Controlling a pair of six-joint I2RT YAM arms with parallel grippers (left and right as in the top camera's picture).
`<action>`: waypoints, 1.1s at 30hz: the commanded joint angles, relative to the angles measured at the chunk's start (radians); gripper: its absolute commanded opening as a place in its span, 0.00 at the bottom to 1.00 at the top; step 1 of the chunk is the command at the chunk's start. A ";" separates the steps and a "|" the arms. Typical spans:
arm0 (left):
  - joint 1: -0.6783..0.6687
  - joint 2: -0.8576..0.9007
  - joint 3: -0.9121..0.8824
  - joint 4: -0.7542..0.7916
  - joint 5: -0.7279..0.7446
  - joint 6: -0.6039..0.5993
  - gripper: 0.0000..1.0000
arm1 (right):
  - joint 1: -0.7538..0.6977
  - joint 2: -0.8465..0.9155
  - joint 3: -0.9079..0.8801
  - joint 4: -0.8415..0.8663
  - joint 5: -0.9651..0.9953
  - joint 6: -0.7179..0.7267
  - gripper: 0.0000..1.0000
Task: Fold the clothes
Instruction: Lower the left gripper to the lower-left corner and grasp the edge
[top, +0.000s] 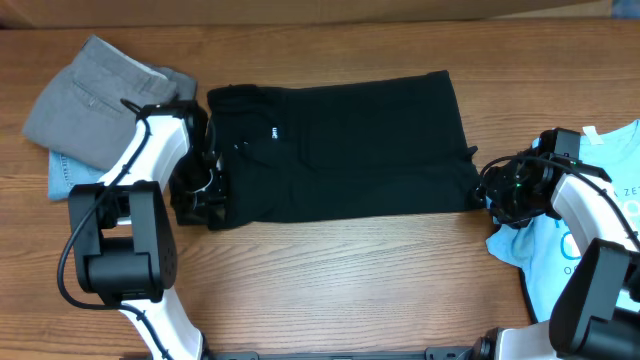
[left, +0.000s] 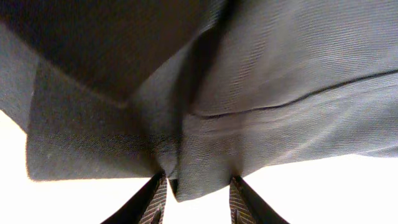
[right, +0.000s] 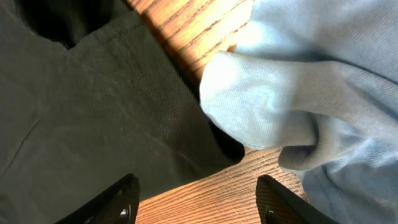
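Note:
The black T-shirt (top: 340, 150) lies on the table as a flat wide rectangle, its small white logo (top: 272, 130) near the left end. My left gripper (top: 203, 190) is at the shirt's lower left edge. In the left wrist view a bunch of dark fabric (left: 205, 124) fills the frame and is between the fingers (left: 155, 200), but the left gripper (left: 198, 193) is still part open. My right gripper (top: 492, 192) sits at the shirt's lower right corner. The right wrist view shows this gripper (right: 196, 199) open over bare wood, beside the black shirt's edge (right: 93, 112).
Grey folded trousers (top: 95, 100) lie at the back left on a pale blue garment (top: 65, 178). A light blue T-shirt (top: 590, 230) is bunched at the right, close to my right gripper; its fold (right: 323, 74) shows in the right wrist view. Wooden tabletop (top: 350, 285) stretches in front.

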 joint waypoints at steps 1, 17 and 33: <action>0.030 -0.001 -0.041 0.018 -0.016 -0.032 0.37 | -0.002 0.000 0.005 0.003 0.002 -0.008 0.64; 0.106 -0.001 -0.241 0.248 -0.120 -0.085 0.04 | 0.013 0.000 -0.013 0.074 -0.054 -0.087 0.60; 0.150 -0.001 -0.241 0.271 -0.118 -0.089 0.04 | 0.077 0.000 -0.073 0.133 -0.011 -0.080 0.48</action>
